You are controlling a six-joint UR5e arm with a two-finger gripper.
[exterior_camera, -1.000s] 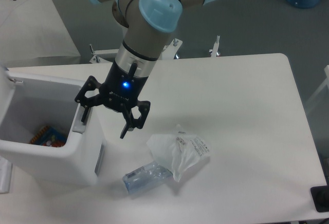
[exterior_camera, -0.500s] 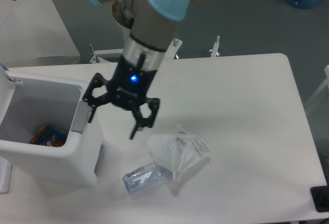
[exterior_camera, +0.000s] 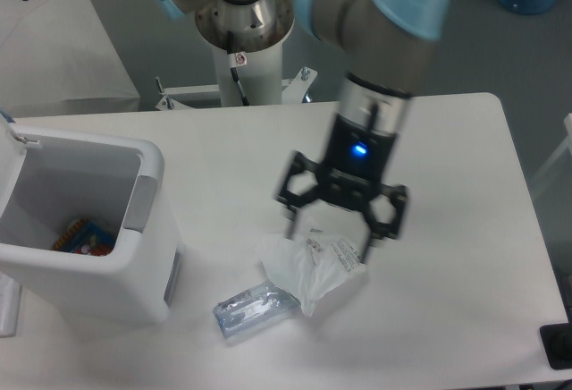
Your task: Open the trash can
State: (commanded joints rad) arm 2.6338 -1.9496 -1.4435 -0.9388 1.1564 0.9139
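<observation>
**A:** We saw the gripper point(exterior_camera: 332, 227) hanging with its jaws spread wide and nothing between them, poised well above the small white plastic bag point(exterior_camera: 313, 265) near the middle of the table point(exterior_camera: 465, 229). A blue light glowed on its wrist, and the whole tool showed some blur.

**B:** And the trash can point(exterior_camera: 80, 229)?

**A:** It stood at the left edge of the table, well apart from the gripper. We looked straight down into it: its mouth was uncovered, a coloured item point(exterior_camera: 80, 236) lay at the bottom, and the grey push tab point(exterior_camera: 138, 204) sat on the rim nearest the arm. What seemed to be the lid stood upright at the far left, mostly cut off by the frame.

**B:** So what did we think could go wrong?

**A:** We judged the opening already done, so the main risk lay with the litter. The fingertips were well above the bag, but a deep dip could snag it or drag it across the table, and the clear packet point(exterior_camera: 255, 308) just beside it could be shoved along.

**B:** Anything at the bin itself?

**A:** A swing back to the left could knock the rim or the tab and shift the can.
</observation>
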